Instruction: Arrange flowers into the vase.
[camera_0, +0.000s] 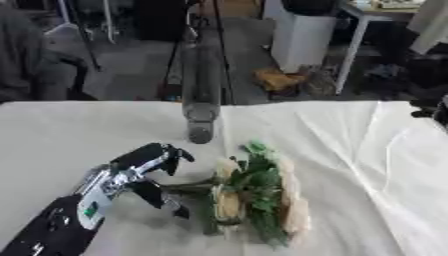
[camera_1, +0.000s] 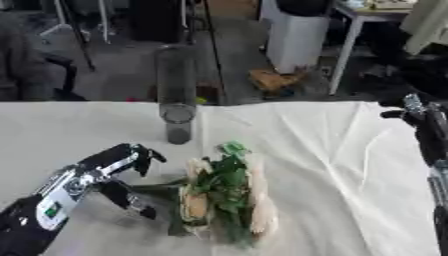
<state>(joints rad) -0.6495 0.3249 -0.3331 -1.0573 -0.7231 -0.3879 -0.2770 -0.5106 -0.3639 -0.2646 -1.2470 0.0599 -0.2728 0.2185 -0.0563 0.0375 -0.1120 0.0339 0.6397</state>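
The left hand (camera_0: 140, 172), its fingers spread wide around the stem ends, is nearest the flowers (camera_0: 254, 192), which lie just to its right, stems pointing left, with the tall vase (camera_0: 200, 95) farther back.

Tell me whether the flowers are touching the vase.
Apart. In the left eye view, bare tablecloth shows between the base of the tall vase and the top of the flowers lying on the table below it.

left hand (camera_0: 144, 172): black fingers, silver metal frame
left forearm: black casing, small green mark
right hand (camera_1: 426, 120): black, silver joints
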